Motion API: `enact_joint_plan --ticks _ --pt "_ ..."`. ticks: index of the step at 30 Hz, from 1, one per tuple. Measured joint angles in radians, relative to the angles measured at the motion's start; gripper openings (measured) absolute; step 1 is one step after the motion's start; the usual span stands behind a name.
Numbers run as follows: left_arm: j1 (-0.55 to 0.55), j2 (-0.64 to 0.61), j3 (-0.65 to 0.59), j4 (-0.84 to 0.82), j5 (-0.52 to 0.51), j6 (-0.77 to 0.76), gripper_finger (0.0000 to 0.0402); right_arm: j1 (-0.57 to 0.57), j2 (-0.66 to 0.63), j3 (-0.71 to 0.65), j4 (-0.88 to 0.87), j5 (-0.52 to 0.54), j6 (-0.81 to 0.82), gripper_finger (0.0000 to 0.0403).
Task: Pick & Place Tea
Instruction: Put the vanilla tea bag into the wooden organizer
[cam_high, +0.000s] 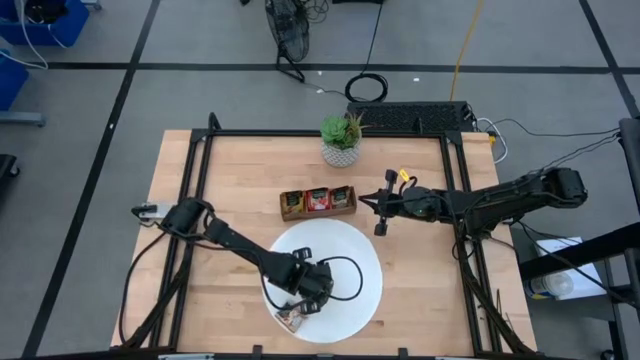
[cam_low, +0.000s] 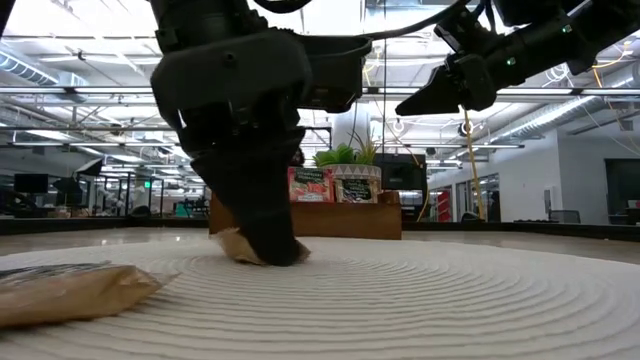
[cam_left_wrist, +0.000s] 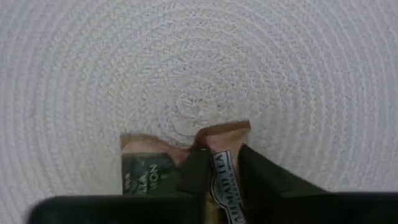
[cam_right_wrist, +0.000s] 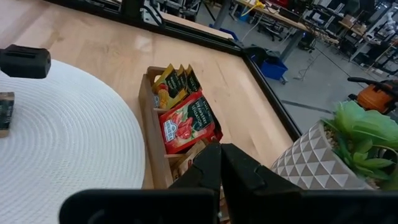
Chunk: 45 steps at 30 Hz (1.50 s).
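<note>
On the near part of the white round plate, my left gripper points steeply down and is shut on a tan tea sachet. The sachet's dark green print shows just beside the fingers. Another tan sachet lies nearer the plate's front rim. My right gripper hangs shut and holds nothing, above the table by the right end of the wooden tray. Red and yellow sachets stand in the tray. My left gripper pinches the tan sachet between its two fingers, coming from above and pointing steeply down. The sachet's edge bends up past the fingertips. In the low view its lower part rests on the plate.
A potted green plant stands behind the tray at the table's far side. A black frame runs along the table's left, far and right sides. Bare wood lies left of the plate.
</note>
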<state>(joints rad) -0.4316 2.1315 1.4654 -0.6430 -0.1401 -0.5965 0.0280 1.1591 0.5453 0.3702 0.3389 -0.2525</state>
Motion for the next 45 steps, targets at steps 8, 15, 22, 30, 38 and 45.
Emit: enact_joint_plan --ticks 8,15,22,30,38,45 --pt "-0.047 -0.052 0.002 -0.05 -0.065 0.169 0.0022 0.0 0.0 0.0 0.0 0.0 -0.003 0.0" --pt "-0.092 -0.07 0.118 -0.272 -0.438 0.443 0.0021 0.0 0.0 0.001 0.0 -0.031 0.066 0.0" --pt "-0.052 -0.071 0.125 -0.323 -0.78 0.873 0.0021 -0.016 0.022 -0.001 0.061 -0.172 0.143 0.0" --pt "0.052 -0.072 0.114 -0.306 -1.003 1.235 0.0021 -0.128 0.146 -0.015 0.199 -0.431 0.284 0.0044" --pt "0.11 -0.072 0.114 -0.23 -0.978 1.347 0.0021 -0.235 0.267 -0.015 0.451 -0.682 0.381 0.0142" --pt "0.113 -0.072 0.114 -0.163 -0.928 1.37 0.0021 -0.278 0.337 0.015 0.503 -0.767 0.403 0.0175"
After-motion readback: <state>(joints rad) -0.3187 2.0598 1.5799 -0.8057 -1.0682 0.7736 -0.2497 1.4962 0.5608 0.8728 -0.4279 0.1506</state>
